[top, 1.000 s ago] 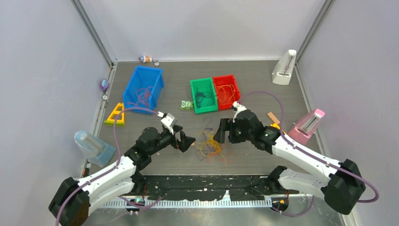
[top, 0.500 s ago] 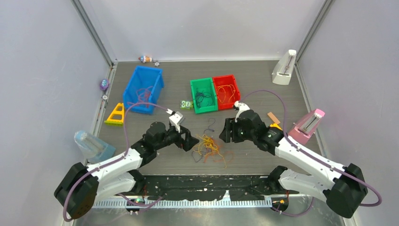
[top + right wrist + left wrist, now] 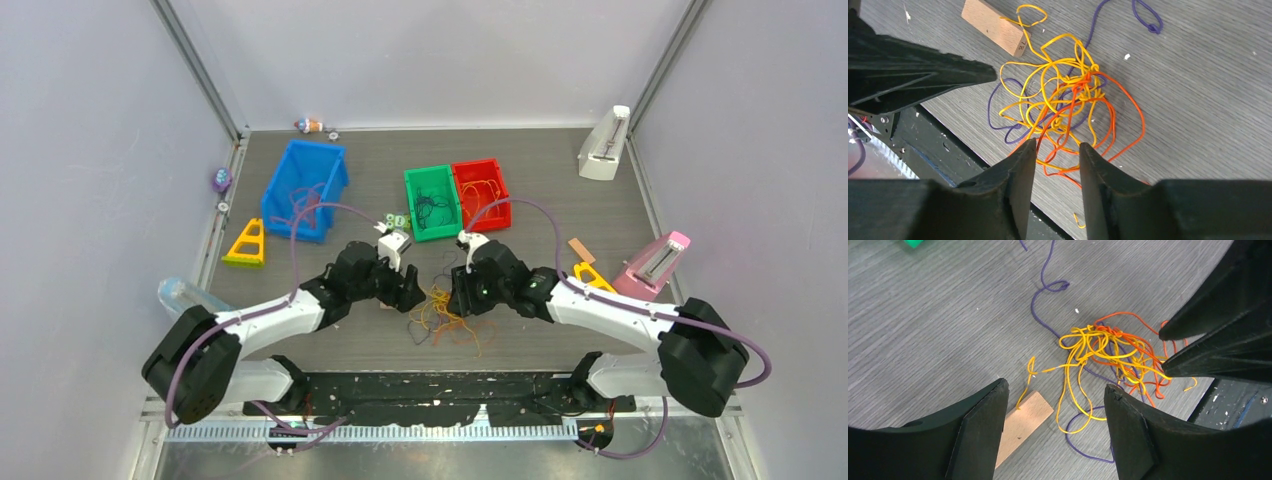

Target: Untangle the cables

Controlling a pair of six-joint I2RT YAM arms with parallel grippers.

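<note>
Both grippers hanging over the tangled cables

The cables [image 3: 445, 312] — yellow, orange and purple strands knotted together — are lying on the desk [image 3: 380, 165] at the lower centre of the top view, below the green bin [image 3: 432, 203]. The left gripper [image 3: 1056, 387] is hanging open, jaws wide apart over yellow loops beside a wooden block [image 3: 1023, 422]. The right gripper [image 3: 1058, 145] is standing narrowly open, orange and yellow strands in its gap — seemingly not pinched.
</note>
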